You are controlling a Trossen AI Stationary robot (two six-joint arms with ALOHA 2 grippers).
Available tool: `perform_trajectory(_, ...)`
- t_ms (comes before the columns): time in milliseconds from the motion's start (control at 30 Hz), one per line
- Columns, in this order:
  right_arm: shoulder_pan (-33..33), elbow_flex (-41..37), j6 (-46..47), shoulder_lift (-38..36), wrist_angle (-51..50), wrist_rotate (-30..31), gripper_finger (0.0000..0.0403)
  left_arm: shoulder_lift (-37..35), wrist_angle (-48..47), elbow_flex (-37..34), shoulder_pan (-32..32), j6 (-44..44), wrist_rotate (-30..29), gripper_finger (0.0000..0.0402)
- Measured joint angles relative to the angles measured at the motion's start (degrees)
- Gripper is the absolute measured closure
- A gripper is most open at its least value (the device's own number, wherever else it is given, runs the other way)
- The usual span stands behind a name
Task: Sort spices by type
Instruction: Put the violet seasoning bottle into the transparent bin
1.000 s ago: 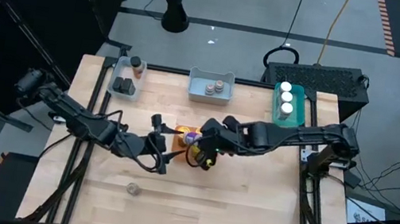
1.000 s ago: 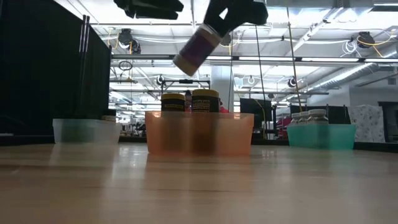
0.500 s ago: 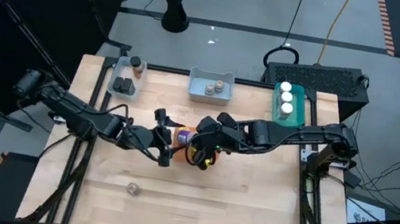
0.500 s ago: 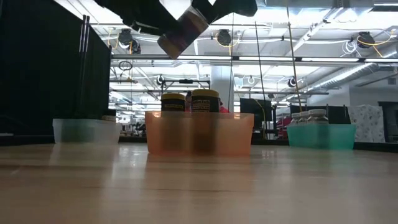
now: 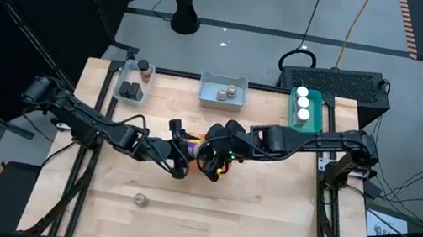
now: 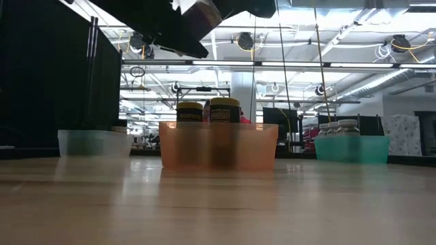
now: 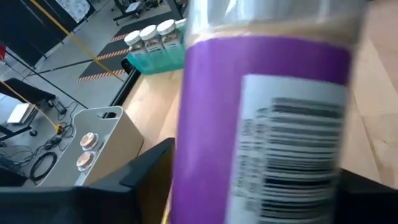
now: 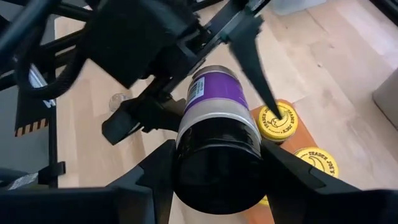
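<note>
Right now both grippers meet over the middle of the table, above the orange tray (image 5: 204,153). The right gripper (image 8: 217,171) is clamped on the dark-lidded end of a purple-labelled spice jar (image 8: 216,124), which is held in the air, tilted. The left gripper (image 5: 183,150) has its fingers (image 8: 252,46) spread on either side of the jar's other end (whether they press on it I cannot tell). At least three yellow-lidded jars (image 8: 278,120) stand in the orange tray beneath. White-lidded jars (image 5: 302,102) sit in the teal tray (image 5: 315,122) at the far right. One jar (image 5: 141,200) lies alone on the near table.
</note>
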Motion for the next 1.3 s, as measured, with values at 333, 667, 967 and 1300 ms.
perform_trajectory(333, -0.24, 0.02, -1.38, 0.00, -0.94, -0.10, 0.0231, 0.00, -0.07, -0.02, -0.02, 0.11, -0.12, 0.0214)
perform_trajectory(667, -0.25, 0.02, -2.99, 0.00, -0.96, 0.06, 0.0231, 0.00, 0.13, -0.02, -0.06, 0.20, -0.57, 0.0214)
perform_trajectory(967, -0.08, 0.00, -9.81, -1.94, -0.55, 0.18, 0.0083, -0.15, 6.69, -0.09, -2.32, 4.67, -3.20, 0.0214)
perform_trajectory(1300, 5.95, -0.30, -17.85, -9.78, -0.56, 11.49, 0.0036, -0.54, 29.19, -6.74, -5.50, 10.71, -1.40, 0.0217)
